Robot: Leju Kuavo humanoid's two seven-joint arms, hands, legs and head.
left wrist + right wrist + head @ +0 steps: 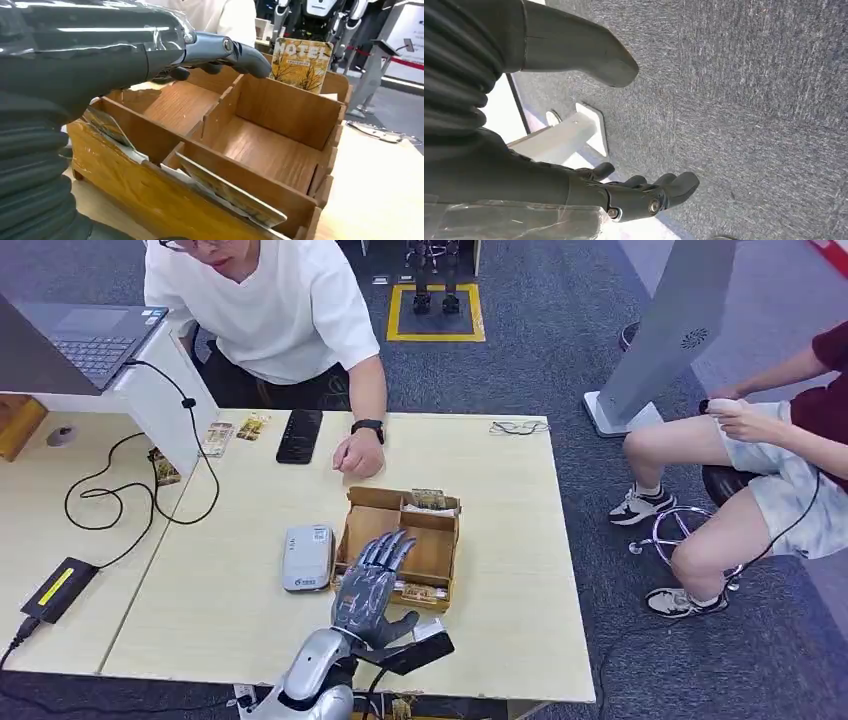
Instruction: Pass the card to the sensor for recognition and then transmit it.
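Wooden box (402,542) on the table (250,630), beside one grey sensor (307,557); the left robot hand (372,580) hovers over it, fingers spread, empty. Left wrist view: three cards, one upright (301,64), two in near slots (232,193); pinch one edge cleanly. Right robot hand (644,195) hangs loosely open, empty, over carpet (749,100).

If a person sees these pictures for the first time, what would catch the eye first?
Probably the robot's silver left hand, fingers spread, hovering over the wooden compartment box in the middle of the pale table. Next, the yellow hotel card standing upright at the box's far side, and the grey sensor lying just left of the box.
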